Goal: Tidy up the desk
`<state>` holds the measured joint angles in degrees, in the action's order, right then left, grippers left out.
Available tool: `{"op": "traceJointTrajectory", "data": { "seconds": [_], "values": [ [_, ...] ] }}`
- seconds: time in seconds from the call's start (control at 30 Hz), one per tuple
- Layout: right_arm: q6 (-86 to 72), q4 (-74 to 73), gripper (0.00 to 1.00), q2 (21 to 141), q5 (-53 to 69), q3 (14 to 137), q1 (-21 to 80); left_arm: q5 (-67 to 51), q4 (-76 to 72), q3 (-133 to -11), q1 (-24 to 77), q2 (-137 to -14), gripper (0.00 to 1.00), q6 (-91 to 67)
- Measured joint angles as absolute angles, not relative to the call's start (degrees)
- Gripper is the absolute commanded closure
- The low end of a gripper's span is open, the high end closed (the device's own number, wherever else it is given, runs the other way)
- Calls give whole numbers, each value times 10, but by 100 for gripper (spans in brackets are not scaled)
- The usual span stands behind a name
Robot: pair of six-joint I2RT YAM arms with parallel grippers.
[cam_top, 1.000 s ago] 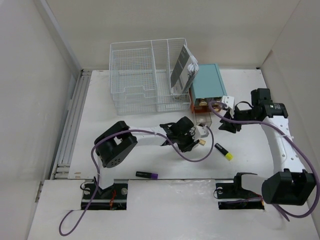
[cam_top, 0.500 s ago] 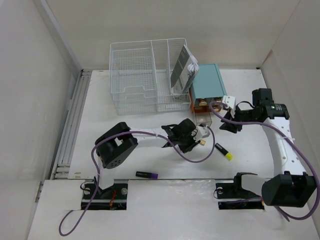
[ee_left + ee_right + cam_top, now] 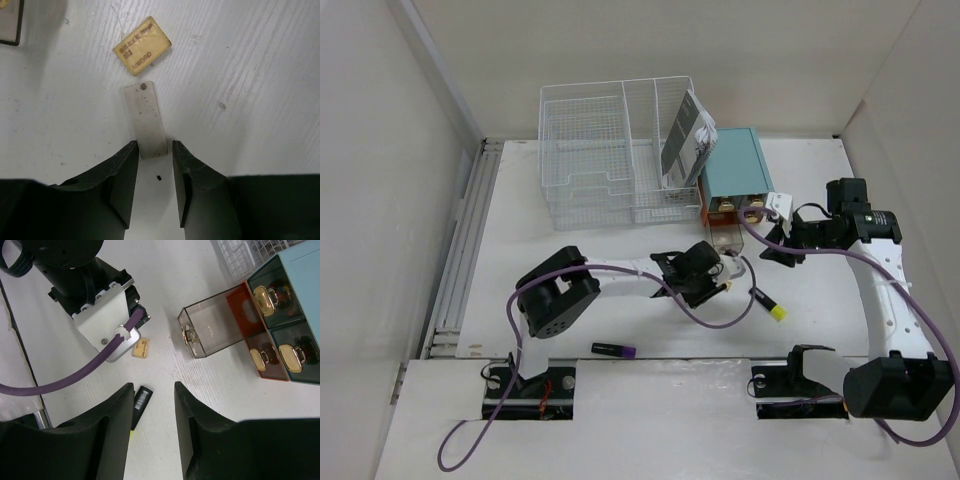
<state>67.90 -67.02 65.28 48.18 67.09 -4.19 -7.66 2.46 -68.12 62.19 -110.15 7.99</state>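
On the white desk (image 3: 570,240) lies a flat white eraser strip (image 3: 145,120). Its near end sits between the tips of my left gripper (image 3: 155,147), which is open by a narrow gap on the right side. Just beyond it lies a yellow eraser (image 3: 142,46), which also shows in the top view as a small tan yellow eraser (image 3: 727,285). My left gripper (image 3: 713,278) is low at mid-desk. My right gripper (image 3: 154,387) hovers open and empty, with a black-and-yellow highlighter (image 3: 141,400) beside its left finger. My right gripper (image 3: 777,250) is in front of the drawer box.
A teal drawer box (image 3: 735,165) has one clear drawer (image 3: 212,332) pulled out toward mid-desk. A white wire-mesh organizer (image 3: 610,150) holding a booklet stands at the back. A purple marker (image 3: 613,350) lies near the front edge. A ribbed rail (image 3: 460,250) runs along the left.
My left jaws have widened slightly around the white strip, and the left arm has shifted a little to the right. The right arm has hardly moved.
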Motion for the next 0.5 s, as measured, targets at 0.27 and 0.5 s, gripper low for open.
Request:
{"op": "traceJointTrajectory", "data": {
  "seconds": [0.27, 0.5],
  "values": [
    [679, -670, 55, 652, 482, 671, -42, -51, 28, -700, 634, -1116, 84, 77],
    [677, -670, 55, 639, 483, 670, -42, -44, 34, -707, 636, -1119, 100, 73]
  ]
}}
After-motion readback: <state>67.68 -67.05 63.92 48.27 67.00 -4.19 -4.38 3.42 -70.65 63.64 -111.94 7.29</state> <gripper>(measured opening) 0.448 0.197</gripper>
